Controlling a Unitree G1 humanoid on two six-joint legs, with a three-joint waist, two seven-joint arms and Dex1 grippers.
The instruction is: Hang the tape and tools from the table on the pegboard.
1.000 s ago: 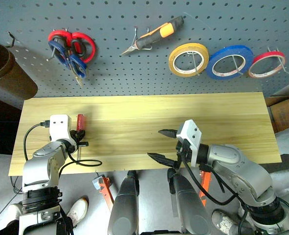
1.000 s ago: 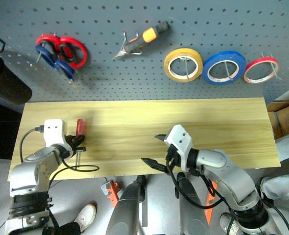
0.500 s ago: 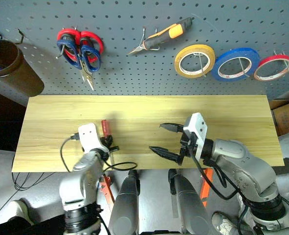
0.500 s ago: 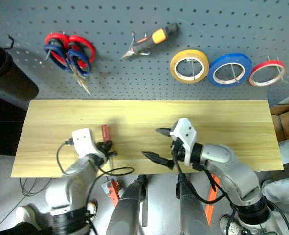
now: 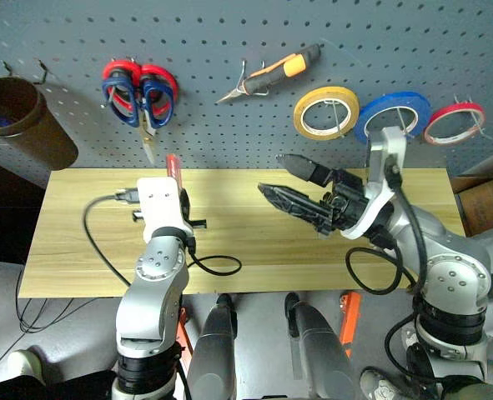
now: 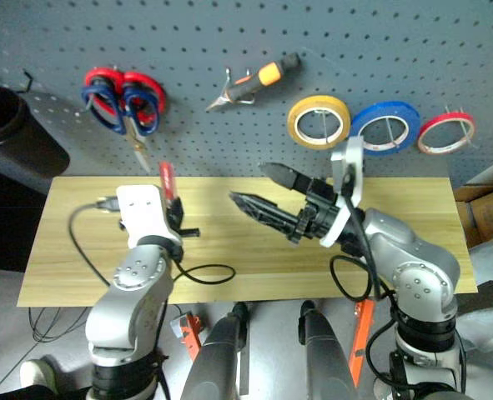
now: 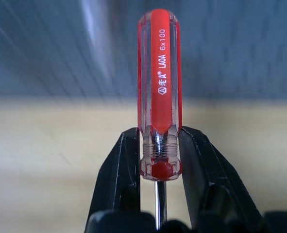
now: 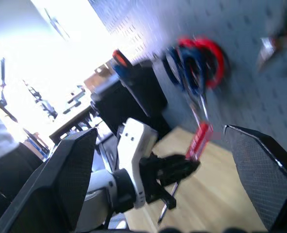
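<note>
My left gripper [image 7: 160, 141] is shut on the neck of the slim red-handled screwdriver [image 5: 173, 164]. It holds the tool above the table [image 5: 79, 250], handle up toward the pegboard [image 5: 229, 117]. Just above the screwdriver, the dark-blue-handled scissors [image 5: 157, 100] hang on a hook. The orange-and-black pliers [image 5: 271, 71] hang at the top middle. The red tape [image 5: 455, 122] hangs at the far right. My right gripper [image 5: 271, 173] stands open over the table's middle, pointing left, with nothing between its fingers [image 8: 70, 179].
Red-handled scissors [image 5: 119, 69] share the hook with the blue pair. A yellow roll [image 5: 325, 112] and a blue roll [image 5: 392, 117] hang beside the red tape. A brown tube [image 5: 21, 121] hangs at the board's left. A black cable [image 5: 217, 268] loops over the table's front.
My left gripper rose and moved right with the screwdriver, its handle now near the board. My right gripper rose and rolled, still open. The camera tilted up.
</note>
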